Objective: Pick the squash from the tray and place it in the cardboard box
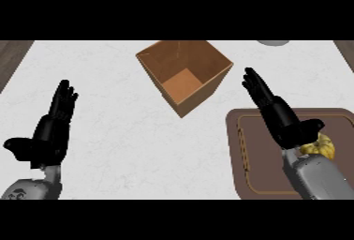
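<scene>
A yellow squash (319, 147) lies on the brown tray (257, 140) at the right, partly hidden under my right wrist. My right hand (276, 112) is open with straight fingers, stretched over the tray's upper part and pointing toward the far side, just above and left of the squash. The open cardboard box (184, 75) stands at the top middle, turned corner-on, and its inside shows nothing. My left hand (50, 129) rests open at the left, fingers up, holding nothing.
A grey round object (274, 42) peeks in at the top right edge. Dark wood strips (12, 54) border the white counter at the top corners. Bare counter lies between the box and the left hand.
</scene>
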`<state>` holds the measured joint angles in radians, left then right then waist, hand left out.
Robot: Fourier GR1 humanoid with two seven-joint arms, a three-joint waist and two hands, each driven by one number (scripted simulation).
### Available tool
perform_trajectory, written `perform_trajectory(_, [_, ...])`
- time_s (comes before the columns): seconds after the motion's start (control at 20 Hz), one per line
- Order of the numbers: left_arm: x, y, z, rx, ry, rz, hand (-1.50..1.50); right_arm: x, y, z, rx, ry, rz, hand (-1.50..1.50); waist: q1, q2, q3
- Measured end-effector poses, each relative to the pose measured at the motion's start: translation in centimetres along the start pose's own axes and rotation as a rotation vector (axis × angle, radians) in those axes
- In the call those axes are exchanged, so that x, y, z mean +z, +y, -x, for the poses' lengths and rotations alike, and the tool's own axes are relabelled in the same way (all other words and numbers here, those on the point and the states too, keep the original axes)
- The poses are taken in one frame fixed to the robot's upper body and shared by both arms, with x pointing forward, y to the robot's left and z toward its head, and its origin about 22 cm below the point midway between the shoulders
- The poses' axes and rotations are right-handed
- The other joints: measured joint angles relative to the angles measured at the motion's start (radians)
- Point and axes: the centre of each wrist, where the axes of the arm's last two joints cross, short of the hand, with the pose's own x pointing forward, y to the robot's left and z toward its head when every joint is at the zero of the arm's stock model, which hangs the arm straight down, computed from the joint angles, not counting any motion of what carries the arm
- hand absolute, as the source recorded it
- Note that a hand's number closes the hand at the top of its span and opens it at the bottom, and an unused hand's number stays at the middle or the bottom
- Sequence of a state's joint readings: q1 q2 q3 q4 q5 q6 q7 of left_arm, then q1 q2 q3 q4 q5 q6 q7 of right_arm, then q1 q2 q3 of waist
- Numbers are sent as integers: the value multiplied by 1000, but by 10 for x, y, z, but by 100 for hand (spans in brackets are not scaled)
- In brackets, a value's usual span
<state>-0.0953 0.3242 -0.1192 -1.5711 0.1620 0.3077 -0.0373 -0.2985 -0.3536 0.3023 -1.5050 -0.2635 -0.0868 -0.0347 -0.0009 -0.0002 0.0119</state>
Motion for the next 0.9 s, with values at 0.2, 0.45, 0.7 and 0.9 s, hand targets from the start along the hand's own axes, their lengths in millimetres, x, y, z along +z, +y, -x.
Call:
perform_trajectory(0.2, [1,11,4,-78,35,8,0,-13,-28,-9,179,1,152,-150,7,1,-8])
perform_trajectory(0.45, [11,25,20,-180,118,14,0,-1,-105,-11,645,143,429,-150,-18,8,-26])
perform_trajectory(0.7, [19,26,30,-210,184,34,0,13,-119,1,819,145,770,-150,-19,0,-17])
perform_trajectory(0.9, [26,26,32,-224,200,50,0,22,-111,0,966,219,787,-150,-14,-5,-16])
